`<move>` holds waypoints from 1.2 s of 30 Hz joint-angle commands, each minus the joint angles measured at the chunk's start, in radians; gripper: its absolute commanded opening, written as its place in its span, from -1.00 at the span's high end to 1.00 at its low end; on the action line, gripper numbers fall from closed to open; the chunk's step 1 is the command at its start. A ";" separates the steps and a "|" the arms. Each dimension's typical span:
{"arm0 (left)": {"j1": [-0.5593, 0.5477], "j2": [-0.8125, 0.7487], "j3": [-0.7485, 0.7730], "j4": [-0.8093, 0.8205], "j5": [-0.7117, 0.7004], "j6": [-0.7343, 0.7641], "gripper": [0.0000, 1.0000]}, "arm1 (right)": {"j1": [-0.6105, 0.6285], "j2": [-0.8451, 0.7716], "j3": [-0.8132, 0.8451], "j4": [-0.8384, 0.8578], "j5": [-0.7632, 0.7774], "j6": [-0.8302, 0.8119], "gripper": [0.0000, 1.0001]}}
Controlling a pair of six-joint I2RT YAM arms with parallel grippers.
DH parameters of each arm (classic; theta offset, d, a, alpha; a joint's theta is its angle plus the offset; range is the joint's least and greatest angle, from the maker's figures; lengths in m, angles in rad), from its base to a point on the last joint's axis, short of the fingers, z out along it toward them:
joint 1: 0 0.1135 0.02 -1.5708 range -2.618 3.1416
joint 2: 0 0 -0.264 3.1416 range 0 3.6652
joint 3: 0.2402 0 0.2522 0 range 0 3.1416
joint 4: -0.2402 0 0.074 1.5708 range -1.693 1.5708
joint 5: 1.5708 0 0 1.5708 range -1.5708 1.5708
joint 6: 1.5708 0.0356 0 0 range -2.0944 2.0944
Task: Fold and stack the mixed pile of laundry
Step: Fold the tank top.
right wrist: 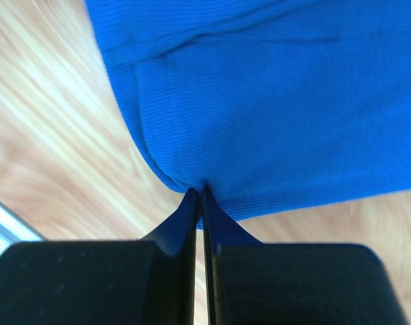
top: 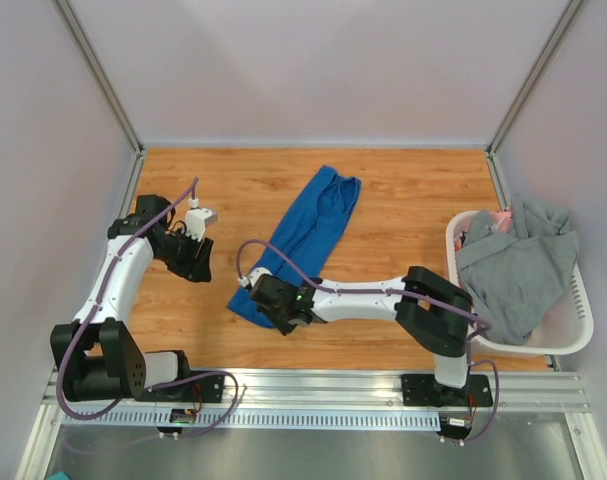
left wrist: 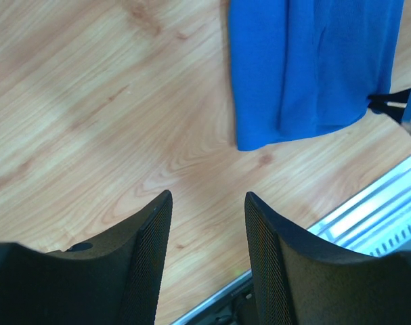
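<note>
Cloth of fine ribbed knit, the blue garment (top: 308,235) lies as a long, creased strip slanting across the wood-grain tabletop (top: 413,200). At its near end the right claw (right wrist: 200,195) is pinched tight on the rounded corner of the hem, its slim black fingers pressed together. The left claw (left wrist: 208,223) hangs over bare wood just beside the cloth, its mesh-textured pads apart and gripping nothing. At the right edge a limp grey garment (top: 518,265) drapes over the white slotted plastic basket (top: 573,335), beside a scrap of pink cloth (top: 503,217).
</note>
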 commanded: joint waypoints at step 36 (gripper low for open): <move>-1.030 -0.502 -0.359 0.275 -0.124 0.703 -0.29 | -0.286 -0.901 -0.640 -0.228 -0.182 0.645 0.13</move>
